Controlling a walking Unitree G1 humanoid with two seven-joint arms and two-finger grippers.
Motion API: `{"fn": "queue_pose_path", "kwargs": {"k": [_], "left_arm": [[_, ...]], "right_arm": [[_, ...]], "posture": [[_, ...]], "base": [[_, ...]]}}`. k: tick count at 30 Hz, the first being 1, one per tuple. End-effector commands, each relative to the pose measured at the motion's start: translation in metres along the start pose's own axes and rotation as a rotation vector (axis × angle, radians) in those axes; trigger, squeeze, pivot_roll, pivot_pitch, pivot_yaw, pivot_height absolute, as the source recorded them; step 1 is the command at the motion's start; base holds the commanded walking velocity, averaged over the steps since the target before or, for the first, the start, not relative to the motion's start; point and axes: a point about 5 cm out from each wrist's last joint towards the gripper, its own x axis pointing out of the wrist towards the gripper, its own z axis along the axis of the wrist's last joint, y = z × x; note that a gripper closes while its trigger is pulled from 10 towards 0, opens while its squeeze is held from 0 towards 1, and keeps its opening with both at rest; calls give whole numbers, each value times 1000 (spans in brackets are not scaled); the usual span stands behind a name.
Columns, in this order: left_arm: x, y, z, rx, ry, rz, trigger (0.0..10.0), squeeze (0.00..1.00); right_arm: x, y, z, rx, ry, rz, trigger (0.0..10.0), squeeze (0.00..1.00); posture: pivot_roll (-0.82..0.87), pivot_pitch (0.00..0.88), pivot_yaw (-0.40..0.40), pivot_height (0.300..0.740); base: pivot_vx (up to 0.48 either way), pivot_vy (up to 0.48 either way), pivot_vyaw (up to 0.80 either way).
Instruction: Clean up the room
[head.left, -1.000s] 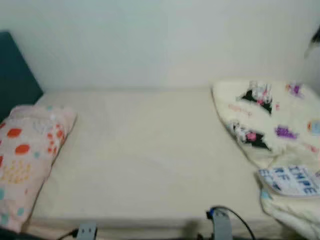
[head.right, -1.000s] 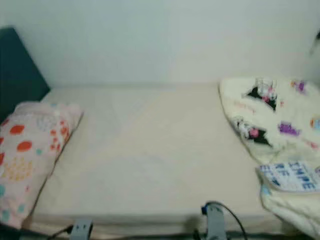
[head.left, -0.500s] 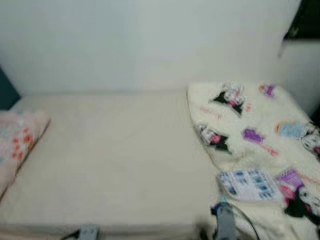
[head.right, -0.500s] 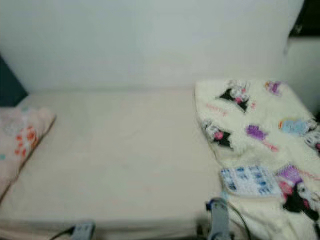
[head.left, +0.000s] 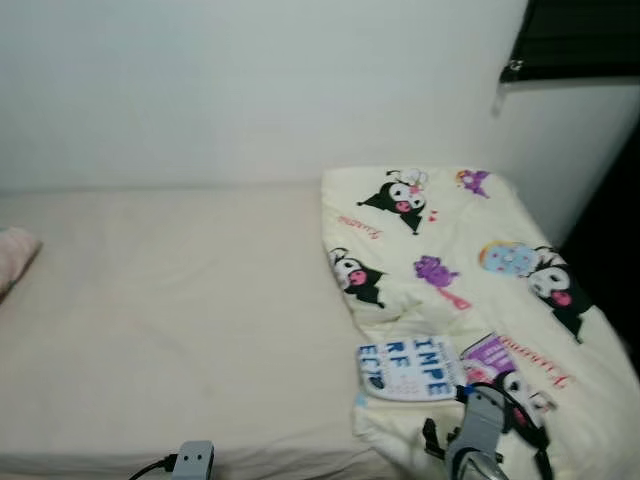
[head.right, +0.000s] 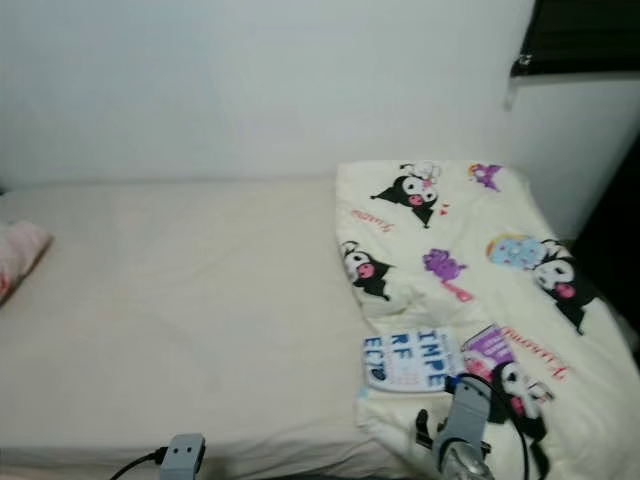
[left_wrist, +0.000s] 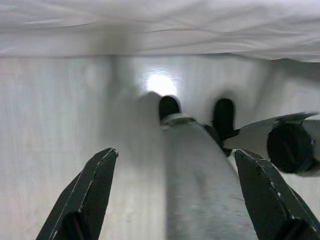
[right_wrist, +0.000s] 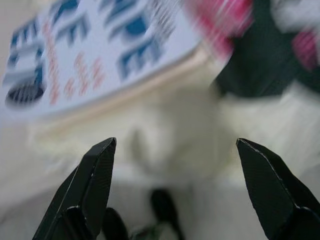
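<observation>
Cream bed (head.left: 180, 330), book (head.left: 408, 368) just beyond right gripper (right_wrist: 175, 185), fingers spread, empty

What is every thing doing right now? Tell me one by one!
Blanket: folded over, lying on the right side of the bed.
Book: closed, lying flat on the blanket.
Pillow: lying at the bed's left end.
Right pincer: open, near the book.
Left pincer: open, low by the bed.
</observation>
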Motion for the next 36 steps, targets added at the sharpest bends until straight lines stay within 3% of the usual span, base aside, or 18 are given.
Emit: {"fn": "queue_pose_path", "kwargs": {"k": [1, 9, 16, 18, 26, 31, 33, 36], "left_arm": [[0, -1, -3, 1, 10, 9, 10000, 0], [0, -2, 0, 1, -3, 2, 10000, 0], [1, -5, 0, 14, 1, 1, 10000, 0], [1, -3, -2, 10, -6, 17, 10000, 0], [0, -3, -2, 6, -11, 23, 10000, 0], [0, -1, -1, 13, -17, 23, 10000, 0], [0, -1, -1, 33, -18, 20, 10000, 0], [0, -1, 0, 78, -17, 24, 10000, 0]], "right_arm": [[-1, 8, -4, 26, 8, 26, 10000, 0], [1, 11, 4, 32, -17, 41, 10000, 0], [3, 17, 13, 71, -48, 69, 10000, 0], [4, 24, 23, 118, -78, 107, 10000, 0], [6, 39, 35, 138, -97, 191, 10000, 0], [6, 52, 48, 219, -131, 282, 10000, 0], [6, 57, 54, 277, -142, 312, 10000, 0], [6, 57, 54, 264, -129, 306, 10000, 0]], "posture": [[-105, 60, 20, 740], [-107, 60, 20, 740], [-108, 64, 20, 740], [-108, 65, 18, 740], [-107, 63, 14, 730], [-107, 61, 15, 715], [-106, 59, 18, 705], [-103, 59, 19, 695]], "base": [[0, 0, 0], [0, 0, 0], [0, -465, 0], [0, 0, 0], [0, 0, 0], [0, 0, 0], [0, 0, 0], [0, 0, 0]]}}
